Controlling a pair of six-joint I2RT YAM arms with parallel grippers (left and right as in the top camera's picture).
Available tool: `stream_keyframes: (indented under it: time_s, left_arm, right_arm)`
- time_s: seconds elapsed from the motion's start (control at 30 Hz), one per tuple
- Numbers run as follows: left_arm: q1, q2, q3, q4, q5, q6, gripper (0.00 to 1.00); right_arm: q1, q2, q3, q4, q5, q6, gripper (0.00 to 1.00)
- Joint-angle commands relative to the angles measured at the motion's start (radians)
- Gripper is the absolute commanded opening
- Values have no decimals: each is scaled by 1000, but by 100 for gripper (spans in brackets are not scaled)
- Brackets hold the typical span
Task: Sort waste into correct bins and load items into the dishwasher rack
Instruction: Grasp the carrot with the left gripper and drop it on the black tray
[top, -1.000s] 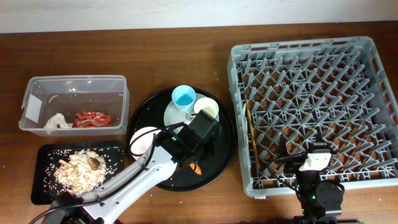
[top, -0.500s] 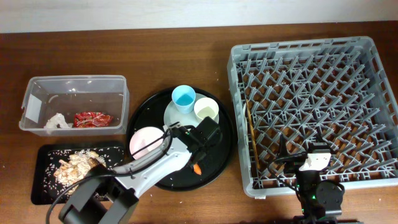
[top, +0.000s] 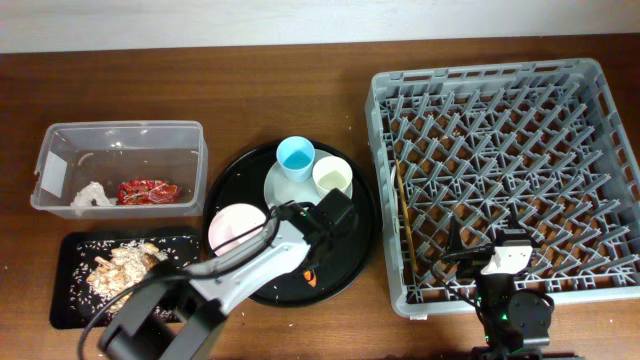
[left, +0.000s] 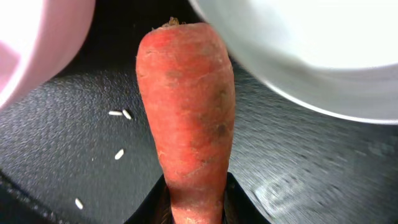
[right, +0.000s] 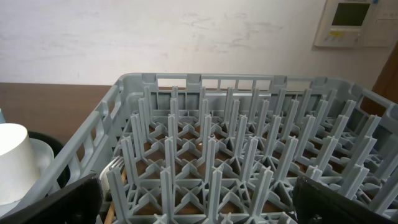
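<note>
My left gripper (top: 314, 268) is shut on the orange carrot (top: 313, 273), low over the large round black tray. In the left wrist view the carrot (left: 186, 118) stands out from between the jaws (left: 194, 208). The pink bowl (left: 31, 50) is to its left and the pale plate (left: 311, 56) to its right. The plate (top: 274, 186) carries the light-blue cup (top: 296, 155) and the cream cup (top: 332, 177). The bowl (top: 237, 225) sits beside it. My right gripper (right: 208, 205) is open and empty over the front of the grey dishwasher rack (top: 500, 80).
The clear tub (top: 120, 128) at the left holds the white napkin (top: 88, 195) and the red wrapper (top: 148, 190). The flat black tray (top: 70, 305) in front of it holds rice leftovers (top: 125, 265). Wooden chopsticks (top: 405, 225) lie in the rack's left side.
The left arm was already over the round tray, and its wrist has shifted slightly toward the front over the carrot. The right arm has not moved.
</note>
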Motion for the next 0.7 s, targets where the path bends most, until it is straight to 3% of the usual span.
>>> stream_keyframes:
  time_s: [0.0, 0.13, 0.23, 0.37, 0.5, 0.67]
  left_arm:
    - [0, -180, -3, -5, -11, 51, 12]
    - [71, -431, -3, -45, -108, 73, 12]
    - [363, -584, -3, -197, -158, 73, 11]
    - [759, -618, -6, -323, -195, 100, 8]
    - [994, -618, -104, -303, -217, 99, 6]
    - [1110, -618, -309, -149, -218, 98, 11]
  right_arm:
    - [-7, -7, -7, -4, 9, 6, 99]
    - [-7, -7, -7, -4, 9, 6, 99]
    - [-7, -7, -7, -4, 9, 6, 99]
    - [-7, -7, -7, -4, 9, 6, 99]
    - [-7, -7, -7, -4, 9, 6, 99]
    - [-7, -7, -7, -4, 9, 6, 99]
